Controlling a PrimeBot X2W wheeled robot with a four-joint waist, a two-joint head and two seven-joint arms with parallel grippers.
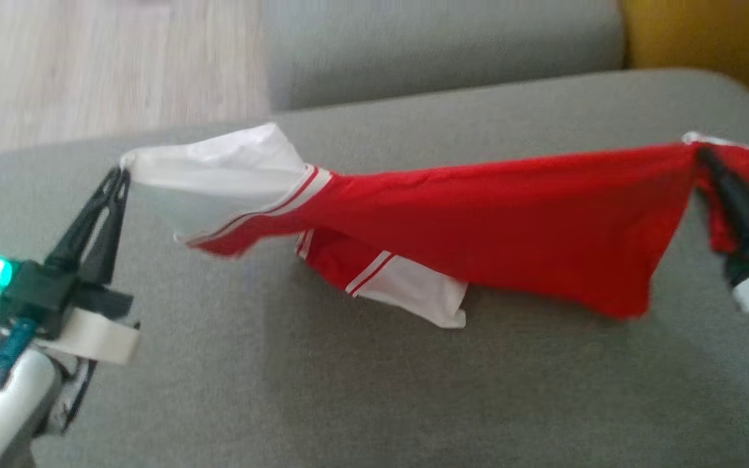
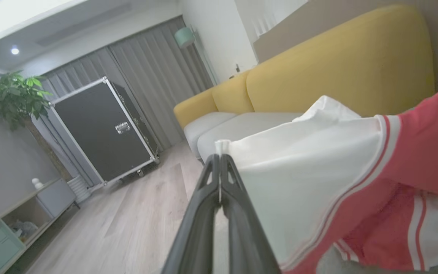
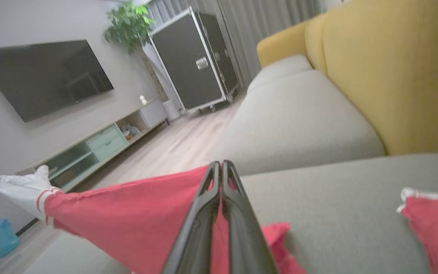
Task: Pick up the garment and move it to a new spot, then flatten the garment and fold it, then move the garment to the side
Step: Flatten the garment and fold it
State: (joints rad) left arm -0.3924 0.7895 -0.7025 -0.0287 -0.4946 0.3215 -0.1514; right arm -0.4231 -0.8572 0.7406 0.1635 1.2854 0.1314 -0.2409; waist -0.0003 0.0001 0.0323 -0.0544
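Note:
The garment [image 1: 491, 221] is red with white sleeves and striped cuffs. It hangs stretched above the grey sofa seat [image 1: 348, 390] between both grippers. My left gripper [image 1: 121, 174] is shut on the tip of a white sleeve at the left. In the left wrist view the left gripper [image 2: 219, 158] pinches that white cloth [image 2: 299, 167]. My right gripper [image 1: 699, 151] is shut on the red edge at the far right. The right wrist view has the right gripper [image 3: 221, 164] closed on the red fabric [image 3: 139, 213]. A second white sleeve [image 1: 413, 286] droops onto the seat.
The yellow sofa backrest [image 3: 394, 76] rises behind the seat. A second grey cushion [image 1: 439, 45] lies beyond. Wooden floor [image 1: 88, 65] is to the left, with a black flight case [image 2: 101, 129], a potted plant [image 2: 13, 95] and a TV console [image 3: 97, 148] further off.

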